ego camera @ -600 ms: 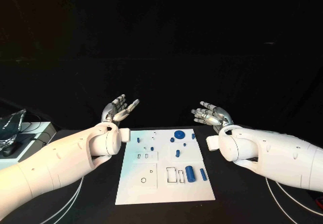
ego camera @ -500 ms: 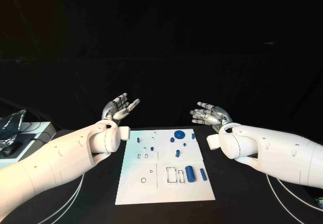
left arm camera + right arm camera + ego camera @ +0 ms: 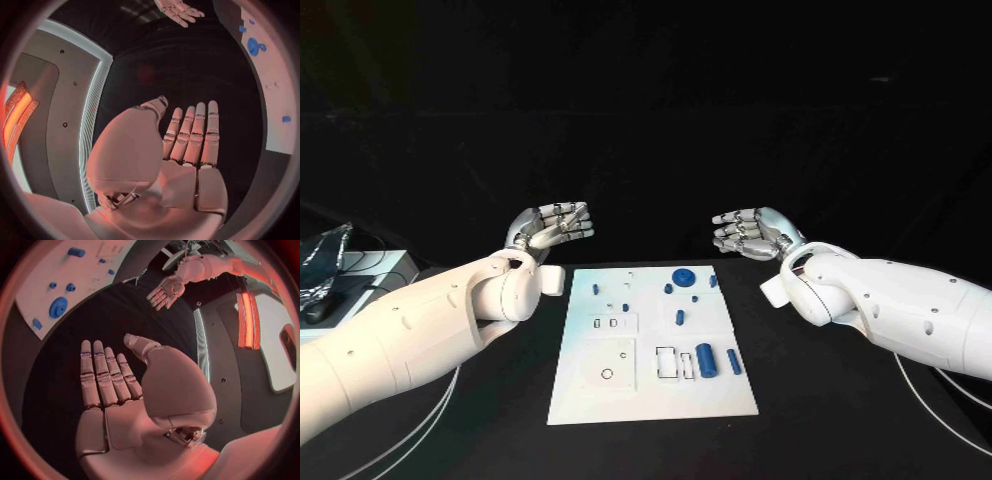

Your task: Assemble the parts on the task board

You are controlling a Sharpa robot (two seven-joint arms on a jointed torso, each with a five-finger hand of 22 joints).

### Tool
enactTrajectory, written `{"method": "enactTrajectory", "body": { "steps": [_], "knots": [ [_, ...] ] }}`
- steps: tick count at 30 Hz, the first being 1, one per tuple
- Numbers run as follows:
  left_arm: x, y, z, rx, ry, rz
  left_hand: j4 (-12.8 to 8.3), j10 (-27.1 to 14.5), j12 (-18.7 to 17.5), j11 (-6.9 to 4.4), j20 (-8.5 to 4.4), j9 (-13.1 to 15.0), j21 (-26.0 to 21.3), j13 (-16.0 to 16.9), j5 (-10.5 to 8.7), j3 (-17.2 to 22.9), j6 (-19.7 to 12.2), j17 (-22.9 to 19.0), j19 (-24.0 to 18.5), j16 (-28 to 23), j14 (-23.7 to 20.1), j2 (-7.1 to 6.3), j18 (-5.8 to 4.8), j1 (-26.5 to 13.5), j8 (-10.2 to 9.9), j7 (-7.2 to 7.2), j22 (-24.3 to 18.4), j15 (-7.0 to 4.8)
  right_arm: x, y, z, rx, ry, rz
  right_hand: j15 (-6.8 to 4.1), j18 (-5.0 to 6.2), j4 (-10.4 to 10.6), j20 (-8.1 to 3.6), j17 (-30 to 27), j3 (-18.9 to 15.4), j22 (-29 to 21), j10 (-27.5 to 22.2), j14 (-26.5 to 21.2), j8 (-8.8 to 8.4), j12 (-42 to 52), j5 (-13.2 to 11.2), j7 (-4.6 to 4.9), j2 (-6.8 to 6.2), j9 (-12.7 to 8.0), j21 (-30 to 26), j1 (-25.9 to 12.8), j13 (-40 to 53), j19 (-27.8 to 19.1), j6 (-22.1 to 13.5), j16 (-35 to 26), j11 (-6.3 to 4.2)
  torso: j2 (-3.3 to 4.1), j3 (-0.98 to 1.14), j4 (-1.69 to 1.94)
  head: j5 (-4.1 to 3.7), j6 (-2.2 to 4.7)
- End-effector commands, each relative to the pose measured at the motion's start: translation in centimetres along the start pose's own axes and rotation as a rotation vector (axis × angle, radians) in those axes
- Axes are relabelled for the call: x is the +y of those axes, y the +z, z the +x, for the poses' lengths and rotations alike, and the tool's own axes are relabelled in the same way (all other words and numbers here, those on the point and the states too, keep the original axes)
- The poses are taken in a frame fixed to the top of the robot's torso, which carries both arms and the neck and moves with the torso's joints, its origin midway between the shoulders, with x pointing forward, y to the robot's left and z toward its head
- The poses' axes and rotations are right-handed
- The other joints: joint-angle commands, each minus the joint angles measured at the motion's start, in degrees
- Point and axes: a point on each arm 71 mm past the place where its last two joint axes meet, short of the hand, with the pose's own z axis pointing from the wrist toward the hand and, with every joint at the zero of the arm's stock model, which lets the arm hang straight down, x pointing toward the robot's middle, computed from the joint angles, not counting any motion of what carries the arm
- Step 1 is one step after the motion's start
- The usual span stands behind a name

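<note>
Since the earlier frames both hands have turned at the wrist and drawn a little farther from the robot: the left hand and the right hand now show their backs and knuckles in the head view, where before the palms faced up with fingers fanned. Each hand hangs in the air beyond the far end of the task board, one off each far corner, touching nothing. In the wrist views the left hand's fingers and the right hand's fingers lie straight and side by side, the thumb set off from them, and nothing is held in either palm. The task board lies flat in the middle of the black counter, lengthwise away from the robot. The parts rest on it untouched: a blue disc near the far edge, several small blue pieces around the middle, and two blue cylinders lying side by side toward the near right, just beside a row of rectangular slots.
</note>
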Motion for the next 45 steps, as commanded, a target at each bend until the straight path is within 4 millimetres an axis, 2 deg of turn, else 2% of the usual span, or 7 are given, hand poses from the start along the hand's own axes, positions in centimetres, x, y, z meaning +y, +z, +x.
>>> {"method": "enactTrajectory", "body": {
  "steps": [1,12,14,18,21,30,45],
  "knots": [
    [-0.7,-0.6,0.6,0.103,-0.007,0.028,-0.04,3.66,0.12,-1.02,-0.93,0.28,1.31,0.0,-0.34,1.34,2.39,1.27,2.9,1.2,3.2,-0.48,0.4,-0.91,0.71,2.08,0.23,-1.06,0.9,-0.1,0.4,0.052,-0.265,-0.141,-3.23,1.11,-0.95,-2.87,1.53,1.78,1.54,11.6,10.25,2.77,0.02,-1.09,2.67,-1.22,1.47,4.5,1.64,0.22,7.56,11.22,2.93,-2.53,0.33,-0.08,-0.11,0.3,-0.43],
    [-2.8,-3.1,0.9,0.209,-0.009,0.045,-1.18,11.13,-1.59,-3.18,-4.82,0.46,7.39,0.13,-0.34,5.57,5.26,8.91,11.1,7.91,13.45,-2.17,0.27,-2.7,0.89,0.77,2.46,-4.48,2.4,0.1,1.6,0.133,-0.594,-0.217,-9.33,1.05,-1.87,-9.79,11.27,-2.52,13.43,21.37,28.84,3.21,-0.58,0.43,-1.0,-1.69,2.51,23.98,2.52,0.5,16.75,17.27,13.8,-6.91,3.05,-0.69,0.52,-0.77,0.11],
    [-3.4,-3.6,1.0,0.224,-0.017,0.049,-1.56,11.94,-2.26,-3.5,-5.63,0.45,9.54,0.1,-0.35,6.11,5.52,11.39,12.6,10.78,15.14,-2.5,0.2,-3.26,0.71,0.58,3.54,-5.11,2.7,0.3,1.8,0.156,-0.657,-0.211,-10.34,1.09,-0.92,-10.84,19.0,-1.31,17.63,22.38,31.24,2.57,-0.62,1.36,-1.55,-2.51,2.77,30.35,1.17,0.69,19.66,18.03,25.8,-7.27,3.74,-0.88,0.77,-1.06,0.32],
    [-4.5,-4.4,1.4,0.246,-0.04,0.056,-2.29,12.18,-2.81,-3.7,-6.38,0.39,13.18,0.04,-0.37,6.85,5.7,16.13,13.08,16.49,15.35,-2.94,0.08,-4.17,0.25,0.42,5.62,-5.59,3.2,0.8,2.2,0.184,-0.774,-0.19,-10.25,-2.06,0.49,-10.25,43.42,2.51,41.19,21.31,31.31,1.7,-0.64,1.54,-1.66,-4.81,3.68,50.16,-0.02,0.77,27.11,17.8,53.24,-7.45,4.99,-1.2,1.36,-1.43,0.57],
    [-5.2,-5.0,1.6,0.262,-0.056,0.059,-3.08,11.97,-2.8,-3.69,-6.55,0.36,17.46,0.07,-0.4,7.61,5.8,21.63,11.43,23.69,12.39,-3.26,-0.04,-5.08,-0.27,0.4,8.34,-5.55,3.5,1.2,2.3,0.186,-0.853,-0.175,-10.24,-3.22,0.1,-10.24,52.28,3.72,50.03,21.81,31.39,2.2,-0.34,1.28,-1.79,-5.7,4.64,57.02,0.78,1.3,29.55,18.6,61.71,-7.67,5.96,-1.42,1.81,-2.04,0.94],
    [-6.8,-6.0,2.4,0.298,-0.082,0.077,-3.82,12.42,-2.79,-3.85,-6.66,0.45,23.31,0.15,-0.36,8.49,6.04,26.07,9.66,31.29,10.58,-3.48,0.06,-5.98,-0.66,0.31,12.03,-5.73,4.3,2.1,2.8,0.173,-0.97,-0.149,-9.41,-4.35,0.2,-9.56,58.02,4.88,57.65,17.86,31.28,1.44,-0.71,0.26,-1.22,-7.3,5.72,62.95,0.21,1.35,31.85,17.03,67.69,-6.77,8.11,-2.23,3.2,-2.96,1.4],
    [-7.9,-6.3,2.2,0.301,-0.081,0.095,-4.68,11.82,-2.79,-3.68,-6.53,0.56,36.5,0.3,-0.38,9.79,5.77,28.73,8.44,38.76,6.1,-3.8,0.2,-7.03,-1.35,0.4,20.12,-5.51,4.9,3.2,4.1,0.179,-1.035,-0.132,-9.36,-5.77,1.93,-9.3,61.49,3.67,66.99,14.2,31.18,0.8,-0.69,1.18,-2.3,-8.44,7.26,69.82,-1.8,1.87,34.97,15.21,71.45,-6.94,10.59,-3.22,4.29,-4.16,1.66]
  ]
}}
